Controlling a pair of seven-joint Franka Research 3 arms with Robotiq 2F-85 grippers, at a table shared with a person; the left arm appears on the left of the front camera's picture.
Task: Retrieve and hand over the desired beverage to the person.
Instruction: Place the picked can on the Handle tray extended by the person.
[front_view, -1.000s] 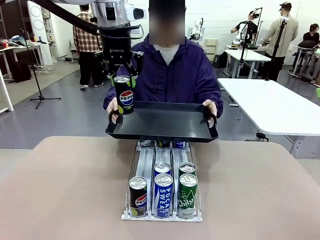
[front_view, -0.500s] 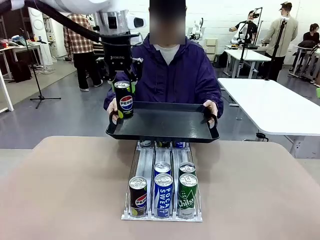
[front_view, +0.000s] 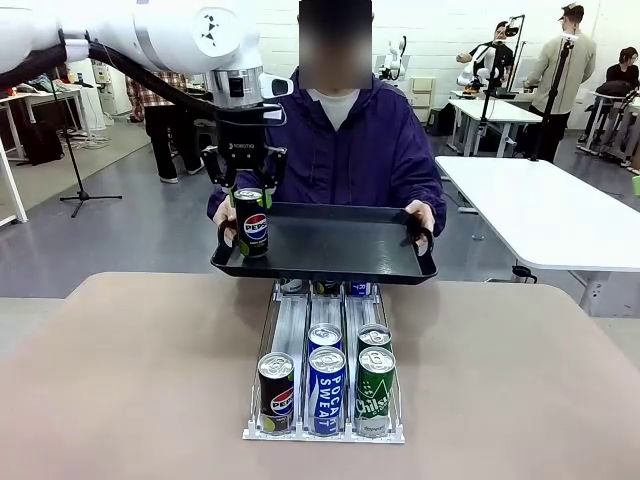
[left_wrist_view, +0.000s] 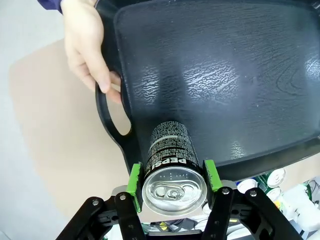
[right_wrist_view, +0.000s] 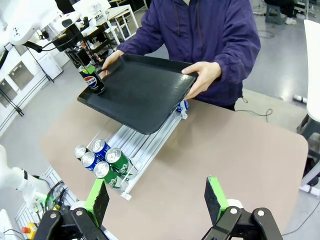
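Note:
A black Pepsi can (front_view: 251, 226) stands upright at the left end of the black tray (front_view: 335, 248), and my left gripper (front_view: 248, 196) is shut on its top. Whether its base rests on the tray floor I cannot tell. In the left wrist view the green pads (left_wrist_view: 134, 176) clamp the can (left_wrist_view: 170, 156) over the tray's corner (left_wrist_view: 225, 75), beside the person's hand (left_wrist_view: 85, 45). The person (front_view: 350, 150), in a purple jacket, holds the tray by both handles above the table's far edge. My right gripper (right_wrist_view: 157, 196) hangs open above the table and holds nothing.
A can rack (front_view: 325, 385) sits mid-table with Pepsi, Pocari Sweat and Chilsung cans at its front; the tray (right_wrist_view: 140, 90) overhangs its far end. Bare tan tabletop (front_view: 500, 380) lies to both sides. Other people and white tables stand farther back.
My left gripper has come down with the Pepsi can, from above the tray's left rim to low inside the tray. The tray and the person's hands have hardly moved.

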